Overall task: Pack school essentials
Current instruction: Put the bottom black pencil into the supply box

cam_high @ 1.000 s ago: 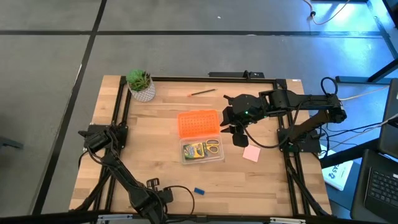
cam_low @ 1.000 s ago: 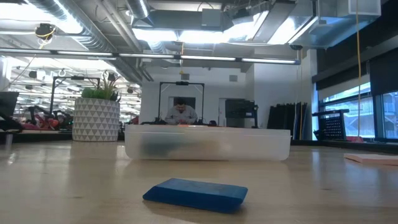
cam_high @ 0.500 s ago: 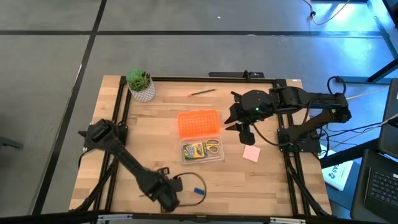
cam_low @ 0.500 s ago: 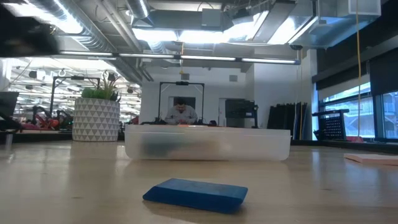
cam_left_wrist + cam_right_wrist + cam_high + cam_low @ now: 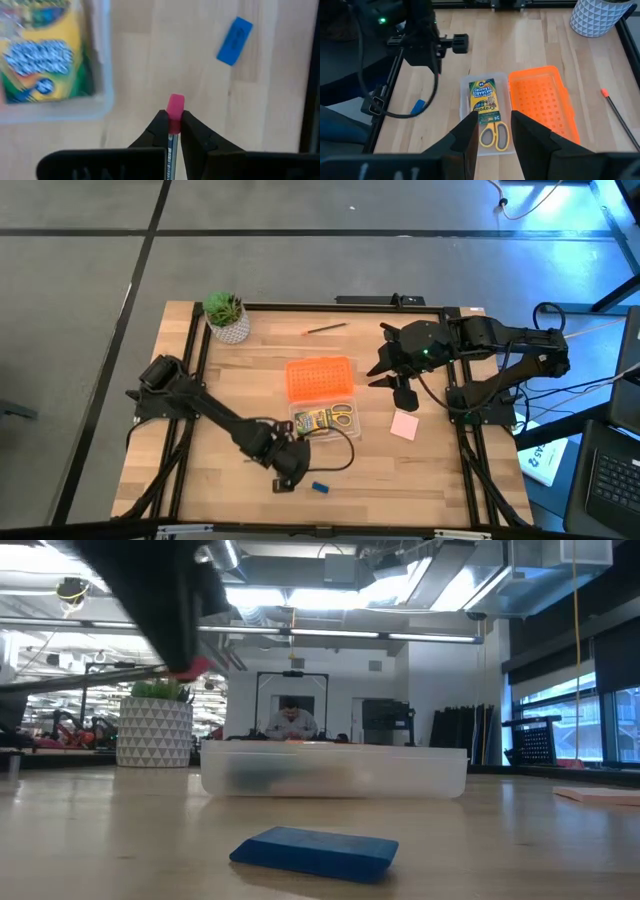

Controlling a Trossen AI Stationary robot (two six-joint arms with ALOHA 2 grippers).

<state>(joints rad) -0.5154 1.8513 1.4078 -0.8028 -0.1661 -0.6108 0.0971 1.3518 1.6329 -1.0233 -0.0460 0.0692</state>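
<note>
The left gripper [image 5: 173, 131] pinches a pencil [image 5: 174, 112] at lower centre, beside the box [image 5: 325, 422]; the right gripper [image 5: 490, 134] is part open, empty, right of the lid [image 5: 319, 378].

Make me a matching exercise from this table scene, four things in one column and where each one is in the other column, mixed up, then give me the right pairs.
Things:
1. crayon box
2. pencil with pink eraser
3. blue block
4. pink pad

Places:
A. bare on the wood near the table's front edge
B. clamped in the left gripper
C. on the table under the right arm
D. inside the clear box, beside the scissors

Pairs: 1-D, 2-B, 3-A, 4-C
</note>
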